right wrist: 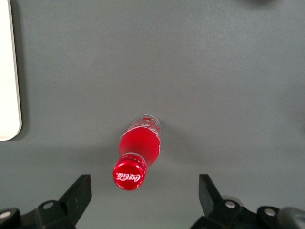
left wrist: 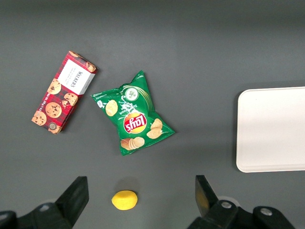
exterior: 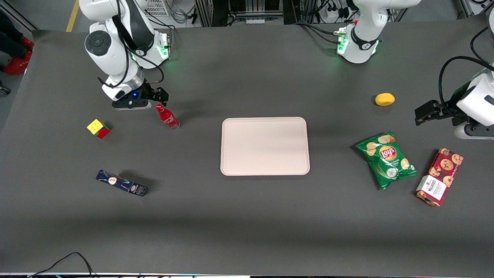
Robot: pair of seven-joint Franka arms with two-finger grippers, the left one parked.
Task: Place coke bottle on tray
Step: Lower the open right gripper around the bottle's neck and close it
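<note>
The coke bottle is small and red with a red cap, and it stands upright on the dark table toward the working arm's end. The right wrist view looks down on the coke bottle, its cap showing the white script. My gripper hovers just above the cap, a little farther from the front camera than the bottle. The gripper is open, its fingers spread wide to either side of the cap without touching it. The pale pinkish tray lies flat mid-table with nothing on it; an edge of the tray shows in the wrist view.
A colour cube and a dark blue box lie nearer the front camera than the gripper. Toward the parked arm's end lie a green chips bag, a red cookie box and a yellow lemon.
</note>
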